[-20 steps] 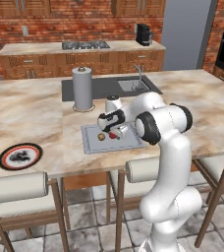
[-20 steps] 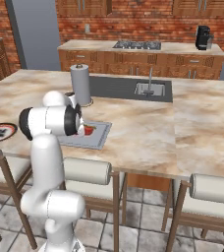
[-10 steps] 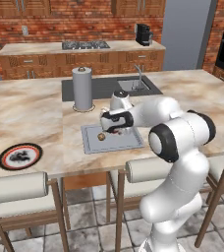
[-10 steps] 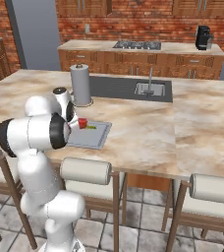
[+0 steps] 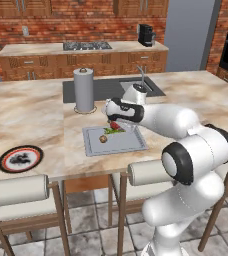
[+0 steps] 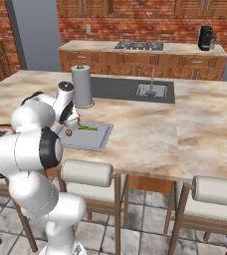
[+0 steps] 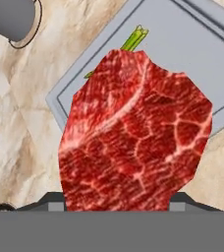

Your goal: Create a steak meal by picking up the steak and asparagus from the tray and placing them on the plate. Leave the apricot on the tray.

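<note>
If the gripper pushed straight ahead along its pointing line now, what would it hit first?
The gripper is shut on the steak, which fills its forward line. Beyond it, probably the tray near the asparagus, though depth is unclear.

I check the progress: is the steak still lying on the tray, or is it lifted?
Lifted. The steak sits in the gripper above the tray; the asparagus lies below it.

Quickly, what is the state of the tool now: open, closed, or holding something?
Tool: closed on the steak, held above the tray.
</note>
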Controlling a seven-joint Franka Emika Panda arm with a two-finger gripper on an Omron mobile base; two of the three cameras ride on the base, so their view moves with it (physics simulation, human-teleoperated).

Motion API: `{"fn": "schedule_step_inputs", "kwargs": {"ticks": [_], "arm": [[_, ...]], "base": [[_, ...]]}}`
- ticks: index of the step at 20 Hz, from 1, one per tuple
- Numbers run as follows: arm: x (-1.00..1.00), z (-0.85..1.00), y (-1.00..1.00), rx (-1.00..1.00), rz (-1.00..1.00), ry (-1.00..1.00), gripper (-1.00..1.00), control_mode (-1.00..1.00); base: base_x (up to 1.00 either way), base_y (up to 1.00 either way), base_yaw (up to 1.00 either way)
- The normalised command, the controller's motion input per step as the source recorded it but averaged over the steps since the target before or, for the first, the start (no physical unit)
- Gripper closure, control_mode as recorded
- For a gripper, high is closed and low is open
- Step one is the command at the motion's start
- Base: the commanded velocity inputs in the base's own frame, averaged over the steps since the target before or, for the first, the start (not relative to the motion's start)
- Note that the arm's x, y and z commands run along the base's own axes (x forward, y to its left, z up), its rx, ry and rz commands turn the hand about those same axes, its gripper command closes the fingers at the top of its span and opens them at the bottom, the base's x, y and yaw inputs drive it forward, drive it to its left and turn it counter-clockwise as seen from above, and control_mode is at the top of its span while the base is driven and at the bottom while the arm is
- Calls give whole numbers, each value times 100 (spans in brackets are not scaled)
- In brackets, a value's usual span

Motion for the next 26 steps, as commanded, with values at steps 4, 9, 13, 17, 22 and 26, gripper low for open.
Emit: {"fn": "schedule_step_inputs", "kwargs": {"ticks": [4, 9, 13, 17, 22, 26], "arm": [[-8, 5, 64, 2, 28, 0, 100, -100], [-7, 0, 73, 0, 27, 0, 100, -100], [-10, -12, 81, 0, 23, -5, 100, -100], [-6, -13, 83, -3, 17, -7, 100, -100], [-1, -17, 85, -9, 14, -9, 100, -100], [-4, -17, 89, -11, 12, -6, 100, -100]], "base": [[0, 0, 0], [0, 0, 0], [0, 0, 0], [0, 0, 0], [0, 0, 0], [0, 0, 0]]}}
